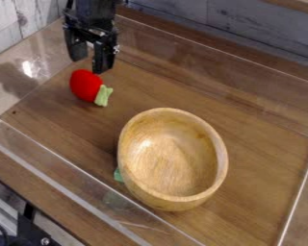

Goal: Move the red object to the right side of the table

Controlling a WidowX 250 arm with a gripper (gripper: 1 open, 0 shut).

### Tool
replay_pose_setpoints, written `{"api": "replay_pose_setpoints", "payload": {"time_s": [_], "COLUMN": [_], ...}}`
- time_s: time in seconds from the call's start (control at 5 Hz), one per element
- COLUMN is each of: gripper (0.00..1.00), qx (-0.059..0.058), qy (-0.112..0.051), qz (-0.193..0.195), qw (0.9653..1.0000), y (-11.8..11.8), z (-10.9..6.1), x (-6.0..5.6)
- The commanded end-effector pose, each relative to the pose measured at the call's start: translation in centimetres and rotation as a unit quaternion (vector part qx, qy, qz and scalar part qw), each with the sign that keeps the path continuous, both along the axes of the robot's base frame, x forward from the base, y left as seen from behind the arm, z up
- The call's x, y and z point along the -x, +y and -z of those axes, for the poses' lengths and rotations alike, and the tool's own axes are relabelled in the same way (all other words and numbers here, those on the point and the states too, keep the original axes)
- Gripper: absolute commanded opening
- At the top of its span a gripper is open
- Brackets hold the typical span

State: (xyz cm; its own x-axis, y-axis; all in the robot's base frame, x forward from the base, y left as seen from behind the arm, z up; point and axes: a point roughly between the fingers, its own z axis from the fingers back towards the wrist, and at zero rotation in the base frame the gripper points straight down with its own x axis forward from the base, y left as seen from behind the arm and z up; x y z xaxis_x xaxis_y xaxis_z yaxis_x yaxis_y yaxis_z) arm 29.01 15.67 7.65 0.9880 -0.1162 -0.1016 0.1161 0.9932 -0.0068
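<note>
The red object (86, 86) is a small matte round toy fruit with a pale green stem piece pointing right, lying on the left part of the dark wood-grain table (234, 91). My gripper (89, 60) hangs just above and behind it, pointing straight down, its black fingers (103, 58) spread open with nothing between them. The fingertips stand slightly above the fruit's top, apart from it.
A round light wooden bowl (173, 158) sits in the front middle of the table, with a small green piece (118, 174) at its left base. Clear acrylic walls (41, 163) edge the tabletop. Bare wood stretches to the right of the bowl.
</note>
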Motion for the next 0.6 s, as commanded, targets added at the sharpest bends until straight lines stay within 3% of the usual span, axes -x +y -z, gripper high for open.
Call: {"api": "replay_pose_setpoints", "payload": {"time_s": [0.0,0.4], "gripper": [1.0,1.0], "qx": [-0.005,0.019], "qy": [-0.032,-0.04], "qz": [0.035,0.057], "qw": [0.9989,0.9974], "y": [1.9,1.2], "z": [-1.4,-0.3], "x": [-1.6,-0.9]}}
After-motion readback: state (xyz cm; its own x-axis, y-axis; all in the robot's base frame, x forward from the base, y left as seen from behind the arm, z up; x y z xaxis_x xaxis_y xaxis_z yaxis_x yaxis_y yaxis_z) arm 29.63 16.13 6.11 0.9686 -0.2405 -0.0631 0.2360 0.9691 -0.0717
